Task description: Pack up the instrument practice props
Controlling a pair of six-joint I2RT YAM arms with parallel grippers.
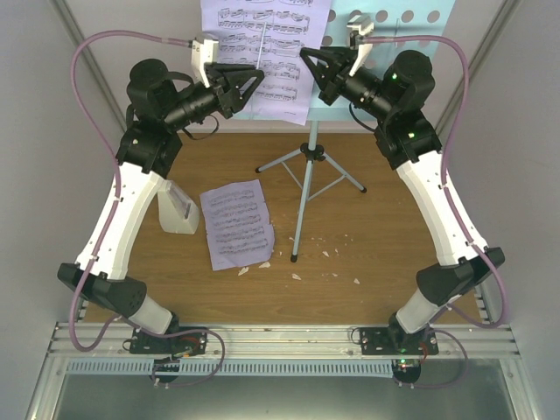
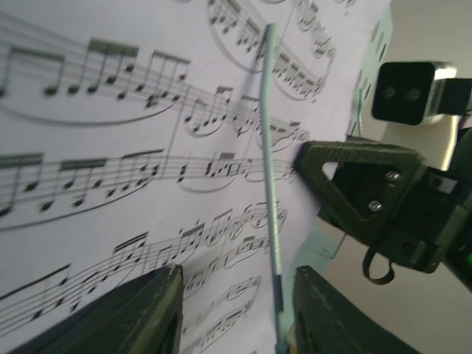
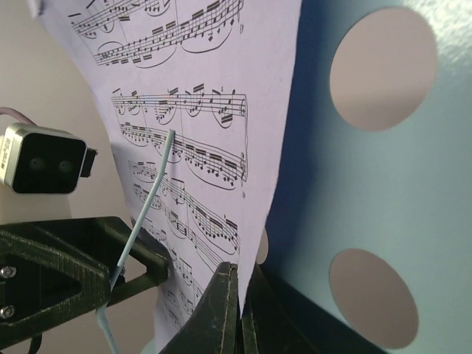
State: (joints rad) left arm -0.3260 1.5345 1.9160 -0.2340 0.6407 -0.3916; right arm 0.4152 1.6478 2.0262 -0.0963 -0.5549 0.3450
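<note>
Cut off by the top edge of the overhead view: the desk of the music stand [image 1: 398, 16] and the upper part of the page on the stand [image 1: 262, 52]. Too small to identify: white crumbs [image 1: 328, 254] scattered near the tripod feet. Blurred in its own wrist view: left gripper [image 2: 236, 317], dark matte fingers spread apart, released, grasping nothing, with a thin light-blue wire arm [image 2: 269, 147] running down the paper between them. Clenched on the lower right edge of that page: right gripper [image 3: 240, 295], black fingertips meeting over the paper. Behind it, a smooth light-blue panel punched with round holes. Pale lavender paper, printed with black notes. On the wood-grain table [image 1: 385, 227]: a loose page [image 1: 236, 226] lying flat, and just beside it the metronome [image 1: 178, 210], a white pyramid standing upright.
</note>
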